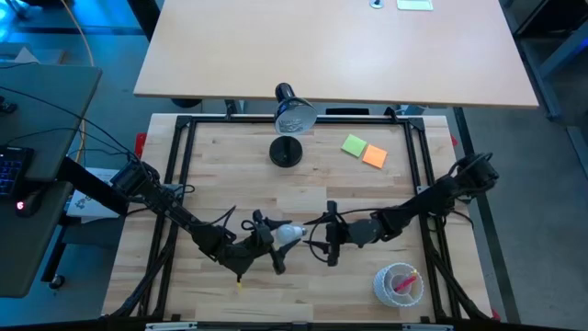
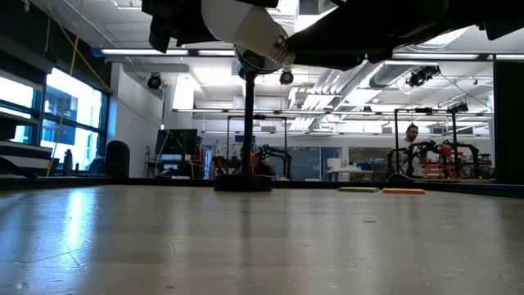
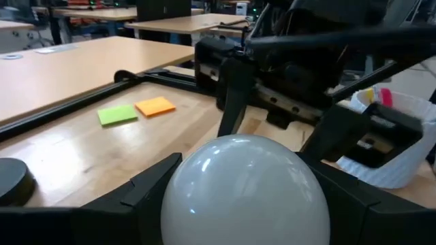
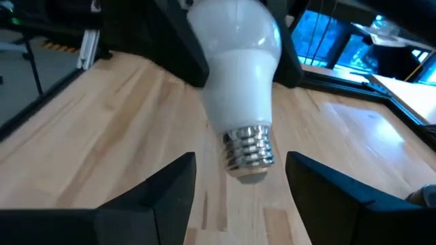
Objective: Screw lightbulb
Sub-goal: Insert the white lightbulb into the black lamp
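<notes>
The white frosted lightbulb (image 1: 290, 233) is held in the air over the table's near middle by my left gripper (image 1: 273, 239), which is shut on it. Its silvery screw base (image 4: 248, 151) points toward my right gripper (image 1: 332, 235). That gripper is open and level, just right of the bulb. Its fingers (image 4: 163, 190) stand on either side of the base without touching it. In the low view the bulb (image 2: 246, 26) hangs well above the tabletop. The black desk lamp stands by its round base (image 1: 286, 152) at the far middle, with its head (image 1: 295, 116) above. My left gripper pinches the bulb's rounded globe (image 3: 204, 184) between its two fingers, one on each side. The fingers come about level from the table's left. The bulb is lifted clear of the table, with its screw base (image 4: 248, 151) pointing away from the gripper, toward the right and a little down.
A green sticky note (image 1: 354, 144) and an orange one (image 1: 374, 156) lie at the far right of the wooden top. A clear cup with pink contents (image 1: 400, 283) stands near the right front. A black frame (image 1: 184, 147) borders the table. A light desk (image 1: 331, 46) lies beyond.
</notes>
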`<state>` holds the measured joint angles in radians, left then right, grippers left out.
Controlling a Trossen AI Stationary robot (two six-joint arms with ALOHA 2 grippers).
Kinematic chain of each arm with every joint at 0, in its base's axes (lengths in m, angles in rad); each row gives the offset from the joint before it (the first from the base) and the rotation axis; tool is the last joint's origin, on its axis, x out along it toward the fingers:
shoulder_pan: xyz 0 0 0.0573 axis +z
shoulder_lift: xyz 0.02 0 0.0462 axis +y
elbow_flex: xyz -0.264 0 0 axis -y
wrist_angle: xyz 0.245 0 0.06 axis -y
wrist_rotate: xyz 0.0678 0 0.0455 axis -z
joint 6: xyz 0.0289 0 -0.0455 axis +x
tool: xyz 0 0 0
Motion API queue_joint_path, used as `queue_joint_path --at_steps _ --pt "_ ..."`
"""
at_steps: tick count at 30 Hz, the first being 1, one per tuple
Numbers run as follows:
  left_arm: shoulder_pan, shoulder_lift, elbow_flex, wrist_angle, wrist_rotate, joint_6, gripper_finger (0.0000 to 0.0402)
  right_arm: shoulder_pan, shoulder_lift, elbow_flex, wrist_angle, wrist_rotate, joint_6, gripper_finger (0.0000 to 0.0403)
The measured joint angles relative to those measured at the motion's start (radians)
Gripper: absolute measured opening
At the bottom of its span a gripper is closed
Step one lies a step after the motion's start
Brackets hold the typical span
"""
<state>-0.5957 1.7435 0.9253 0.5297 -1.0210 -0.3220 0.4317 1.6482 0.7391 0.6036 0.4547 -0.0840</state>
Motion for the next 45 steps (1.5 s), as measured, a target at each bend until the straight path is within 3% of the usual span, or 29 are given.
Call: queue_joint_path --at_steps 12,23,32,38,42,45 --pt "0.001 0.000 0.000 0.023 0.048 -0.016 0.0254 -0.015 0.009 0.000 0.041 -0.098 -0.024 0.0215" --pt "0.014 0.001 0.000 0.046 0.096 -0.007 0.0254 -0.026 0.009 0.000 0.049 -0.132 -0.020 0.0099" --pt "0.009 -0.020 0.000 0.030 0.096 0.098 0.0306 -0.023 -0.014 -0.001 -0.033 -0.146 0.042 0.0095" --pt "-0.036 -0.114 0.000 -0.157 0.055 0.071 0.0327 -0.023 -0.071 -0.016 -0.152 -0.171 0.092 0.0095" --pt "-0.111 -0.173 0.000 -0.350 -0.141 -0.018 0.0325 -0.023 -0.072 -0.194 0.182 -0.202 0.144 0.0095" --pt "-0.177 -0.177 -0.010 -0.463 -0.324 -0.136 0.0324 -0.023 -0.072 -0.364 0.528 -0.132 0.202 0.0095"
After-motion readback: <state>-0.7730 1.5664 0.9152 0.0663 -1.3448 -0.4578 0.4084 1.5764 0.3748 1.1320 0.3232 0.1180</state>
